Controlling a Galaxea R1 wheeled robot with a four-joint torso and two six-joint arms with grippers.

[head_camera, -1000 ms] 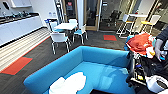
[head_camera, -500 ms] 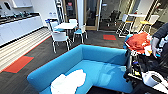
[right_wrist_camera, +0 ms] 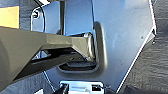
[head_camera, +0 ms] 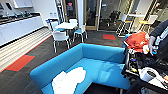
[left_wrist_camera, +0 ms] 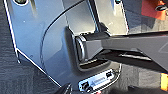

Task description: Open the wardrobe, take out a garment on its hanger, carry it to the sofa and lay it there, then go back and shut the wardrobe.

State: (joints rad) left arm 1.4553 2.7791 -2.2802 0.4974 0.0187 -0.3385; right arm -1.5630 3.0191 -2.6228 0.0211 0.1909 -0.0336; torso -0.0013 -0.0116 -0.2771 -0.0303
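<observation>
The white thin-fabric shirt [head_camera: 68,81] lies crumpled on the near left end of the bright blue upholstered sofa [head_camera: 105,53], so the laying step looks done. What remains, by my judgement, is returning to close the wardrobe. Whether either gripper's jaws are apart or together cannot be told. A person's hand [head_camera: 151,45] shows at far right.

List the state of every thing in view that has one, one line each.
garment: lying crumpled on the sofa seat, at its near end.
sofa: bears the garment; the rest of the seat is bare.
white chairs: upright around a small table.
orange garment: heaped on a cart beside the sofa.
person's hand: beside the orange garment.
</observation>
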